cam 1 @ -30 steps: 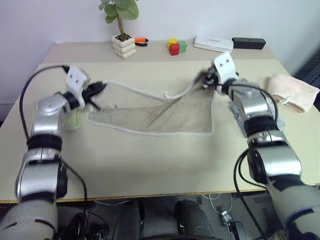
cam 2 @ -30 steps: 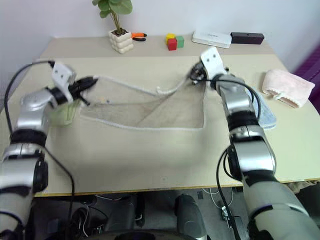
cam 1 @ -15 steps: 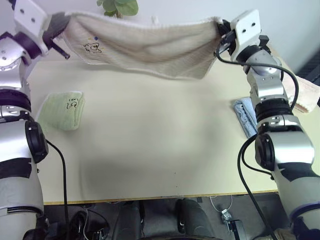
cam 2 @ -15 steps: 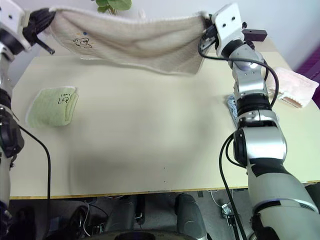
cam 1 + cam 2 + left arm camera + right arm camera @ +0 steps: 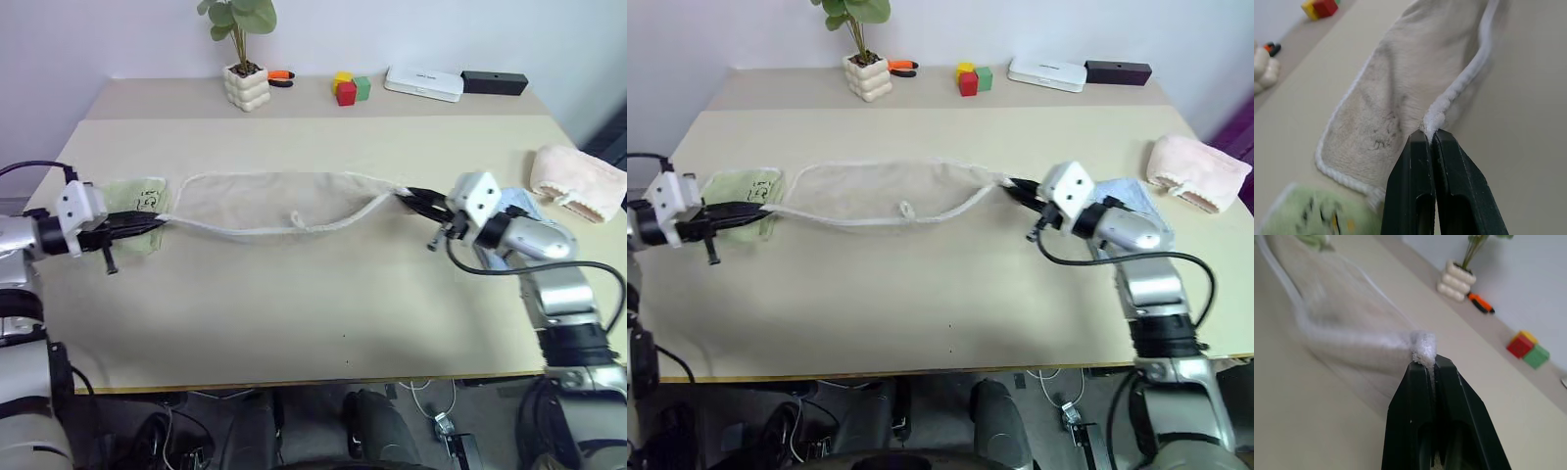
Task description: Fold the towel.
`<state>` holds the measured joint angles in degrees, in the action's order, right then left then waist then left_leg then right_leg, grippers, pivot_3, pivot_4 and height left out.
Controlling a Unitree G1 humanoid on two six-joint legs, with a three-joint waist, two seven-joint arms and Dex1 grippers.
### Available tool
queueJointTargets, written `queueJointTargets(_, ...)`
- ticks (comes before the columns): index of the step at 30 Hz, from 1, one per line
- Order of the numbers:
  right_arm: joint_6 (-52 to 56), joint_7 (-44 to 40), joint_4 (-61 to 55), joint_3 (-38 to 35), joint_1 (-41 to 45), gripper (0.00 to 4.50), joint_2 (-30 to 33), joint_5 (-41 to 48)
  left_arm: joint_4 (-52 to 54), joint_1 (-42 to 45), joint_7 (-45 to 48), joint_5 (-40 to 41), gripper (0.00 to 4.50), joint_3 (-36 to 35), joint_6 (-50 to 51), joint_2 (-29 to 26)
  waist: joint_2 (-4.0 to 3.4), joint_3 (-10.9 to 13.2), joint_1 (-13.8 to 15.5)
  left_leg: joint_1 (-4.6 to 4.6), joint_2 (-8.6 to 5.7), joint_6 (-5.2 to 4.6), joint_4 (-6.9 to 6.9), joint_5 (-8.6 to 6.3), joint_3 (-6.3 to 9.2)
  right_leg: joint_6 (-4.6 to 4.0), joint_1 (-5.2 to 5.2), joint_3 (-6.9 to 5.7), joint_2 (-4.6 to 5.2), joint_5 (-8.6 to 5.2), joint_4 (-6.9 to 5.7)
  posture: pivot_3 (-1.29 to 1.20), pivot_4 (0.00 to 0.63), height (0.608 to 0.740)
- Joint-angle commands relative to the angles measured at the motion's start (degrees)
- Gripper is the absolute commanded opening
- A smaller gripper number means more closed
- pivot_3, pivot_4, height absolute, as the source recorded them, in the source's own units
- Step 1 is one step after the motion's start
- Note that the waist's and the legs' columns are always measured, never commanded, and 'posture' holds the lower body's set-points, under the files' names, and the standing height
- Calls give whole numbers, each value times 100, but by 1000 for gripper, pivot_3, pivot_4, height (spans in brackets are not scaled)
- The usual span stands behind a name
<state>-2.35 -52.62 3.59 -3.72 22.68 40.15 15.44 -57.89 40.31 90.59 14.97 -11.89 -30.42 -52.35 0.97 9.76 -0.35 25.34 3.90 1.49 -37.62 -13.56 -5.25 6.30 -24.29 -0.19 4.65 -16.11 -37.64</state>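
The towel [image 5: 279, 201] is held stretched over the tabletop [image 5: 323, 304]. The left claw [image 5: 157, 221] is gripping its one end. The right claw [image 5: 408, 195] is gripping the opposite end.

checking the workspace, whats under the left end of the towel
The towel is held over the table; its left end overlaps the edge of a green cloth. Whatever else it covers is hidden.

towel [image 5: 279, 201] between claws, over table [image 5: 294, 313]
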Motion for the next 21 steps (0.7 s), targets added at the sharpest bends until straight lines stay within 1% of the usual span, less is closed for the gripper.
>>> queueJointTargets(1,-195,-571,-327,-195,-358,17,351,228,493,-265,177,329,0,-28,245,-267,-1,-1,-15,0,0,-2,-7,-1,1,0,2,0,0,0,-4,0,150,735)
queueJointTargets(5,-192,-1096,-583,-178,-839,17,633,406,872,-853,191,552,0,101,299,-463,-1,-1,-43,-2,1,-8,-11,-5,1,-1,3,1,1,0,-9,0,150,735)
queueJointTargets(8,-206,-1250,-748,-243,-1132,17,778,413,1187,-1341,191,847,0,240,469,-685,-1,-1,-45,-3,3,-8,-18,-5,2,-1,1,1,-1,-1,-20,0,150,735)
queueJointTargets(9,-242,-1179,-729,-296,-1128,17,763,383,1264,-1428,191,925,0,250,525,-730,-1,-1,-40,-3,4,-8,-22,-5,2,-1,1,1,-1,-1,-22,0,150,735)
queueJointTargets(12,-337,-801,-257,-392,-697,17,596,229,1147,-1167,191,920,0,101,613,-575,-1,-1,-7,-2,3,-9,-38,-6,3,-2,2,1,1,-1,-34,0,150,735)
queueJointTargets(14,-453,-749,-57,-349,-530,17,565,147,1108,-1047,191,898,0,138,628,-525,0,-2,20,-2,3,-10,-46,-6,5,-5,5,0,1,0,-36,0,150,735)
queueJointTargets(18,-927,-254,889,-111,255,17,266,-380,529,-209,-112,422,0,344,399,-132,2,-3,85,-4,1,-11,-48,-7,4,-5,8,0,0,1,-36,0,150,735)
queueJointTargets(21,-1105,-169,1269,60,549,17,85,-612,-35,262,-442,-38,0,516,117,31,2,-3,87,-2,0,-11,-50,-7,4,-4,5,0,-1,1,-38,0,150,735)
